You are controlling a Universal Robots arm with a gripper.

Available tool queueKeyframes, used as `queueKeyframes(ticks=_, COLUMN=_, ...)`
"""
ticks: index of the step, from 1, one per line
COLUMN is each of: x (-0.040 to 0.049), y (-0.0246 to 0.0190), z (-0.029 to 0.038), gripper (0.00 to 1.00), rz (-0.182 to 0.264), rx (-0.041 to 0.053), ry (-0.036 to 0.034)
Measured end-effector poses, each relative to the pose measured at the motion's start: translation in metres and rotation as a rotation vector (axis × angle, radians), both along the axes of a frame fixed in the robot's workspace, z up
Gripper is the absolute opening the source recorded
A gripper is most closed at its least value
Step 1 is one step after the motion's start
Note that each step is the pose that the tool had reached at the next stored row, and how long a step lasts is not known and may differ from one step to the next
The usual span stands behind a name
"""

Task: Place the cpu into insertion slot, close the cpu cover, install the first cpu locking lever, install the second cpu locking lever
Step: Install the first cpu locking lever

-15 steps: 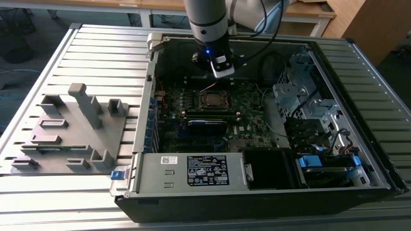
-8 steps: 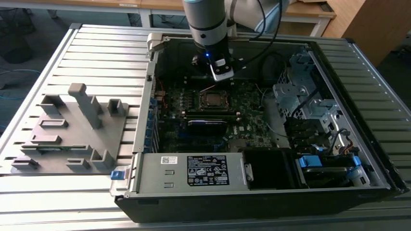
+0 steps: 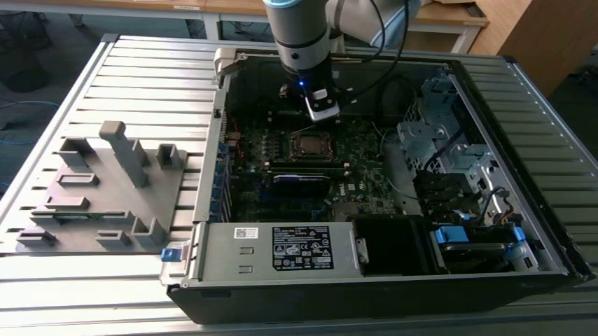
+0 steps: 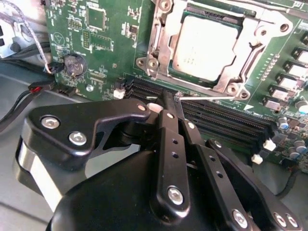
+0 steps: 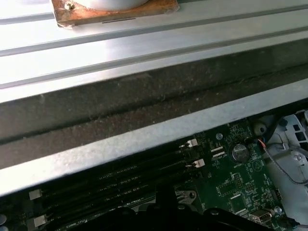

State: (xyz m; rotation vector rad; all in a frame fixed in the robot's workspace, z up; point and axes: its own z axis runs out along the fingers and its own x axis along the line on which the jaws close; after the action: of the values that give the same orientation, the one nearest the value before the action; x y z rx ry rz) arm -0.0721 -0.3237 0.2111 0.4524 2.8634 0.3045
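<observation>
Two steps look done: the cpu (image 4: pixel 204 48) sits in the insertion slot (image 3: pixel 309 145) and the cpu cover (image 4: pixel 159 43) lies closed over its edges. The locking levers seem to be what is left.

From the exterior view's left, a grey moulded fixture (image 3: pixel 103 189) rests on the slatted metal table (image 3: pixel 140 70). Next comes the open computer case (image 3: pixel 374 294) with its green motherboard (image 3: pixel 365 189). Over it the gripper (image 4: pixel 173 98) has its fingers pressed together, tips at the end of a thin wire lever (image 4: pixel 211 99) beside the socket; a firm pinch cannot be confirmed. Metal drive cages (image 3: pixel 439 140) follow, with wooden desks (image 3: pixel 449 17) behind.
</observation>
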Motion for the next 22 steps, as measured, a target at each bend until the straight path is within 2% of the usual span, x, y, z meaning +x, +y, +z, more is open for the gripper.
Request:
queueKeyframes(ticks=6, x=0.0, y=0.0052, z=-0.0017, gripper=0.1, rz=0.0, rx=-0.0153, ry=-0.0001)
queueKeyframes(ticks=8, x=0.0, y=0.0068, z=-0.0021, gripper=0.1, rz=0.0, rx=-0.0179, ry=-0.0001)
queueKeyframes(ticks=18, x=-0.0004, y=0.0073, z=-0.0065, gripper=0.1, rz=0.0, rx=-0.0181, ry=-0.0061)
queueKeyframes(ticks=22, x=-0.0019, y=0.0073, z=-0.0075, gripper=0.1, rz=0.0, rx=-0.0165, ry=-0.016)
